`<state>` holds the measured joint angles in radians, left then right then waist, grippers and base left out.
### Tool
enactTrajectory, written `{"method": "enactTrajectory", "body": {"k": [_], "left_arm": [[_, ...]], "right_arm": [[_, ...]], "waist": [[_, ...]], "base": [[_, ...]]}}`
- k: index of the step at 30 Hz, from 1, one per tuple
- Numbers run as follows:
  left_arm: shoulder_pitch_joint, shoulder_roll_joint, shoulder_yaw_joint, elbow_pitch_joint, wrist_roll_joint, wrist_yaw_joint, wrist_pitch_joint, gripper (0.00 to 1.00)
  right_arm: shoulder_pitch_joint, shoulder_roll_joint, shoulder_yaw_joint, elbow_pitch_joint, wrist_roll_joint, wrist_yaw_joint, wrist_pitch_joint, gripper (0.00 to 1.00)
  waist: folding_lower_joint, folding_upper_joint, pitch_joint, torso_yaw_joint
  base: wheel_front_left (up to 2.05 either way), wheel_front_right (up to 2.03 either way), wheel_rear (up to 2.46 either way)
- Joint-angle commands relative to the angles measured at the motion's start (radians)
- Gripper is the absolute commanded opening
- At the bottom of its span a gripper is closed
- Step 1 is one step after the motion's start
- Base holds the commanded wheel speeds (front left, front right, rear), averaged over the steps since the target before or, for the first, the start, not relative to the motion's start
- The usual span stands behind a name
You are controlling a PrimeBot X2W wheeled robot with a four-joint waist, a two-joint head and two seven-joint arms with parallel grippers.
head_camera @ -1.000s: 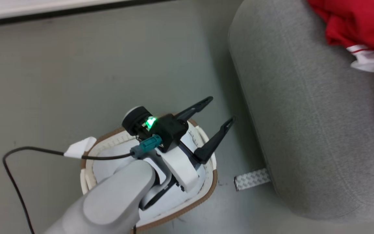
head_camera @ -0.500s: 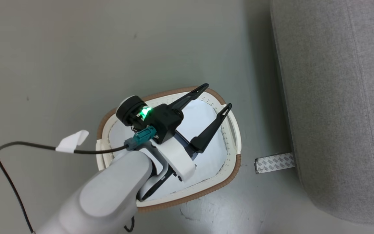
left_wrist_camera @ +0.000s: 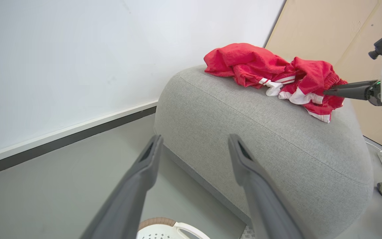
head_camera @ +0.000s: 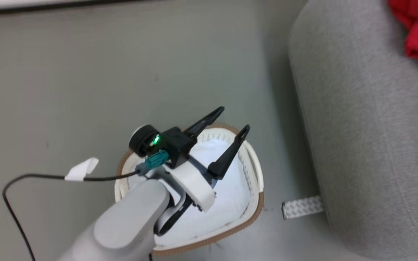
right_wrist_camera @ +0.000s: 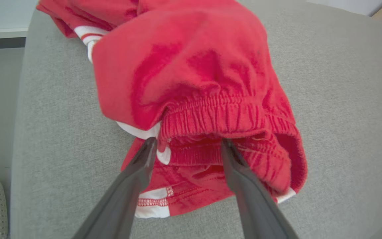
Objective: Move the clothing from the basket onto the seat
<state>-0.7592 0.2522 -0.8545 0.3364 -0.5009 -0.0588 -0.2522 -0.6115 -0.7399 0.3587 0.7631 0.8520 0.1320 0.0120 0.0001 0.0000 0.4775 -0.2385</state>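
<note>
**On the seat (head_camera: 368, 127) the clothing (left_wrist_camera: 264, 68) is piled, and the basket (head_camera: 259, 203) looks emptied**

Across the upper middle of the left wrist view the red bundle is seen heaped on the grey top. White trim is showing and nothing is draped over the edge. At the right edge of that frame the right gripper (left_wrist_camera: 333, 92) is found at the pile's right end. In the right wrist view its fingers are held apart, with the elastic waistband lying between the tips. The fabric is not pinched (slack folds, no pull lines).

Lower centre of the head view, the left gripper (head_camera: 232, 119) is poised above the basket, fingers spread wide, nothing carried. Under it only a pale white pad (head_camera: 230, 192) can be made out inside the perforated walls, though part of the basket's floor is hidden by the forearm. No red is spotted there.

The transfer is judged all but finished. The garments appear delivered. What remains is the right arm being drawn clear and the covered corner being checked.
</note>
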Motion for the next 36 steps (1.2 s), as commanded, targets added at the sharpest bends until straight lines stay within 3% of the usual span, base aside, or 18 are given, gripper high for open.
{"method": "enactTrajectory", "body": {"k": [1, 10, 17, 24, 29, 36], "left_arm": [[0.023, 0.0, 0.004, 0.008, -0.006, 0.004, -0.005, 1.0], [0.147, 0.009, 0.115, 0.002, -0.056, 0.039, -0.012, 1.0], [0.242, 0.032, 0.253, -0.05, -0.052, 0.07, -0.012, 1.0], [0.35, 0.06, 0.419, -0.099, -0.05, 0.098, -0.012, 1.0], [0.434, 0.064, 0.515, -0.129, -0.041, 0.12, -0.012, 1.0], [0.545, 0.028, 0.625, -0.177, -0.025, 0.134, -0.012, 1.0]], "right_arm": [[0.021, -0.026, 0.012, -0.008, 0.001, -0.003, 0.012, 1.0], [0.055, -0.107, 0.051, -0.176, -0.029, -0.002, 0.059, 1.0], [0.073, -0.105, 0.013, -0.36, -0.085, -0.003, 0.053, 1.0], [0.112, 0.0, -0.066, -0.497, -0.149, -0.003, 0.001, 1.0], [0.171, 0.131, -0.153, -0.535, -0.232, -0.002, -0.09, 1.0], [0.293, 0.345, -0.222, -0.552, -0.334, -0.002, -0.192, 1.0]], "waist": [[-0.0001, 0.0, -0.077, -0.011], [-0.0001, 0.0, -0.281, -0.002], [-0.0001, 0.0, -0.383, 0.052], [-0.0001, 0.0, -0.446, 0.107], [-0.0001, 0.0, -0.471, 0.147], [-0.0001, 0.0, -0.482, 0.171]], "base": [[0.0, 0.0, 0.0], [0.0, 0.0, 0.0], [0.0, 0.0, 0.0], [0.0, 0.0, 0.0], [0.0, 0.0, 0.0], [0.0, 0.0, 0.0]]}}
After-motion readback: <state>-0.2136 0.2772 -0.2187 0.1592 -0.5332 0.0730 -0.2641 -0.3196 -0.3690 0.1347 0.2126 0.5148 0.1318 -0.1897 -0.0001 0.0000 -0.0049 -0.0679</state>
